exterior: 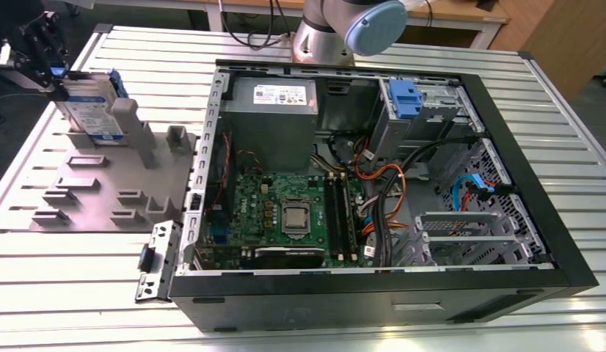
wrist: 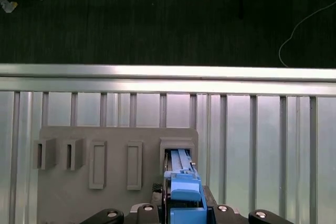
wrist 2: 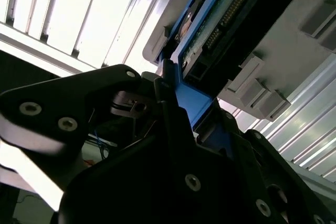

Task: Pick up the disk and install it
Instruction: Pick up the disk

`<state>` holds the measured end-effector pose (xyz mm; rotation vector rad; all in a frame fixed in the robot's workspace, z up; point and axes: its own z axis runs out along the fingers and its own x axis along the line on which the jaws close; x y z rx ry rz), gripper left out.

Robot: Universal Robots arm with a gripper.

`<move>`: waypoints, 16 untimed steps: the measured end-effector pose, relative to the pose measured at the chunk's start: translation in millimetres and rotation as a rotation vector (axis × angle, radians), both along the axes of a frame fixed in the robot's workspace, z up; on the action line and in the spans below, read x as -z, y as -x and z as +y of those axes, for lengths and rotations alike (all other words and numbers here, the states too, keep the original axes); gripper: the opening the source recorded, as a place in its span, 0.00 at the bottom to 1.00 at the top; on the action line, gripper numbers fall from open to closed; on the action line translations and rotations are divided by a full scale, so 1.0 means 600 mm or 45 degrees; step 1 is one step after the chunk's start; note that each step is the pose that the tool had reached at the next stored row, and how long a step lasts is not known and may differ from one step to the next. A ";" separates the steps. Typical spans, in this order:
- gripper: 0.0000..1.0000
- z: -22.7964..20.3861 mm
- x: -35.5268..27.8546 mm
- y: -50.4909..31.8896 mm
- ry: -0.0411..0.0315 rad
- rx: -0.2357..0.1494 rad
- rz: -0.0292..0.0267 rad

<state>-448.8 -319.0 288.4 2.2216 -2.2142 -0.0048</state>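
The gripper [exterior: 59, 84] is clamped on the blue bracket [wrist: 185, 195] edging the disk [exterior: 92, 110], which stands upright in a grey rack [exterior: 97, 183] on the counter [exterior: 68, 293] beside the open computer [exterior: 381, 183]. Rigid, probably weighty and knock-sensitive, it seems best held by that frame.

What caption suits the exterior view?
Pincer closed on the disk standing upright in the grey fixture, beside the open computer case.

Silver-grey disk [exterior: 91, 111] in blue bracket, upright in a slot of the grey holder [exterior: 103, 183], exterior view's left.
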 end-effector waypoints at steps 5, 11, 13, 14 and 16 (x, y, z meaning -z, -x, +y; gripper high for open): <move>0.37 0.0000 0.000 0.000 0.0000 -0.001 0.0001; 0.37 0.0000 0.000 0.000 0.0001 0.016 0.0001; 0.37 0.0000 0.000 0.000 0.0001 0.017 0.0002; 0.37 0.0000 0.000 0.000 0.0001 0.017 0.0002; 0.37 0.0000 0.000 0.000 0.0001 0.017 0.0001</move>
